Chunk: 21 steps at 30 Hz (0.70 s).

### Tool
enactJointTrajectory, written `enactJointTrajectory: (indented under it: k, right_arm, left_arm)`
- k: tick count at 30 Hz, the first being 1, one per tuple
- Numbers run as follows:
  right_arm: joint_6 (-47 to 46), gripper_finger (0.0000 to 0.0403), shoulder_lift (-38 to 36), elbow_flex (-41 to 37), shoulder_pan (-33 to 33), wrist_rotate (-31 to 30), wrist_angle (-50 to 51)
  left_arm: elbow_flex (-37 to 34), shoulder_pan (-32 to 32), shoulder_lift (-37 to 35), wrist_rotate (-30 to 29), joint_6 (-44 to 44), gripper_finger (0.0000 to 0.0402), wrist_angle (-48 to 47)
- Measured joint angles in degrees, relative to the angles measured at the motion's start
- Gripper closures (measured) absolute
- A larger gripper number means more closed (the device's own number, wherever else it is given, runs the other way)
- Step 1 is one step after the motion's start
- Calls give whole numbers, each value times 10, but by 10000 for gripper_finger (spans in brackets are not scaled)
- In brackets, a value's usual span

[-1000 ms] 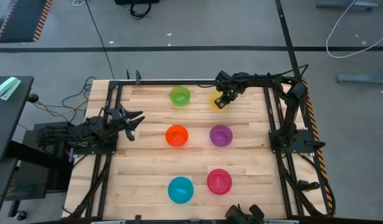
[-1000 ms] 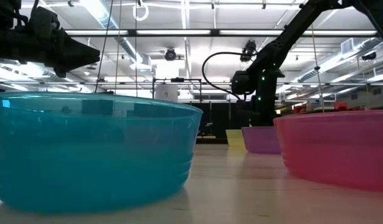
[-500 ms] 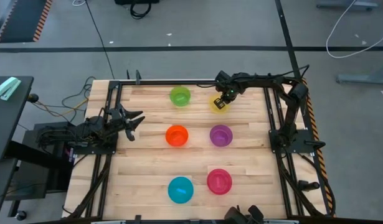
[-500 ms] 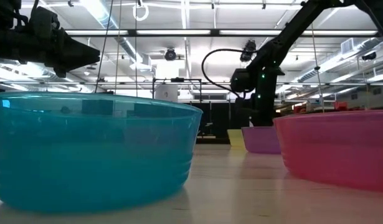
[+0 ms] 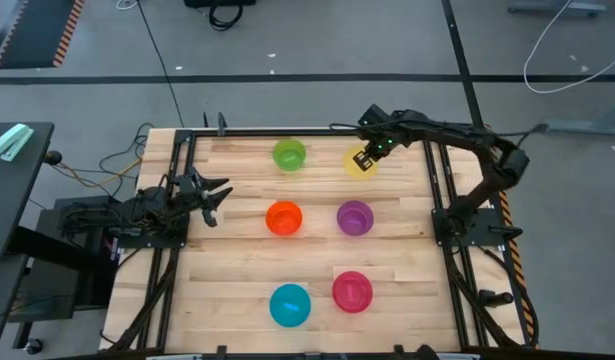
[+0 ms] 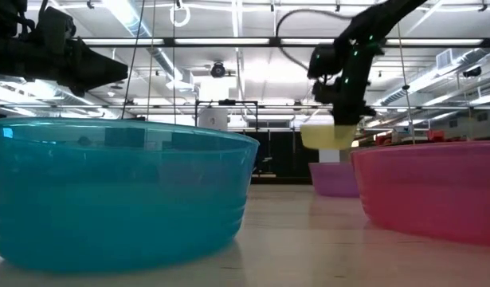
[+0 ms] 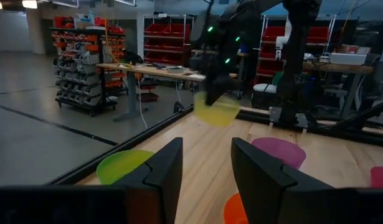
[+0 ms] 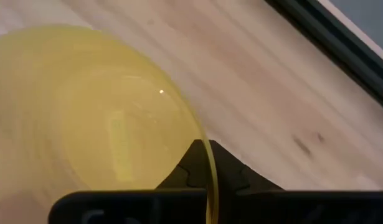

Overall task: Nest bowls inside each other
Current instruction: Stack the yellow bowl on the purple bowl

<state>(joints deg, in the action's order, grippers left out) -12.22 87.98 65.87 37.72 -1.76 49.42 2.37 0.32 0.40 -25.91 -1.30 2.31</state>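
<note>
Right hand [image 5: 364,160] grasping the yellow bowl [image 6: 327,135] by its rim; the bowl, resting on the surface [image 5: 237,265] 1 s earlier, now hangs clear of it, ready for nesting. Left hand [image 5: 209,193] waits released at the left edge. Green [image 5: 289,154], orange [image 5: 284,217], purple [image 5: 355,217], blue [image 5: 290,305] and pink-red [image 5: 352,291] bowls: each empty, apart.

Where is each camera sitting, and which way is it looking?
High view: above the table, looking straight down at all six bowls and both arms.
Low view: at tabletop height, behind the blue bowl, looking across the table.
Left wrist view: on the waiting left arm, looking past its left claw over the table.
Right wrist view: on the right arm, looking down at the table.
Shared: every view shows the yellow bowl lifted by the right claw.
</note>
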Motion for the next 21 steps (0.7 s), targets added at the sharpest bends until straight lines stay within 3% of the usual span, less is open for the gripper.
enactJointTrajectory:
  k: [10,16,21]
  right_arm:
    - [-89,402,-91,0,-143,6,112]
    - [-112,402,-65,0,-239,17,111]
    - [-105,402,-21,0,-269,34,103]
  left_arm:
    - [0,0,0,0,4,267,0]
    - [0,0,0,0,4,267,0]
    - [0,0,0,0,-39,259,16]
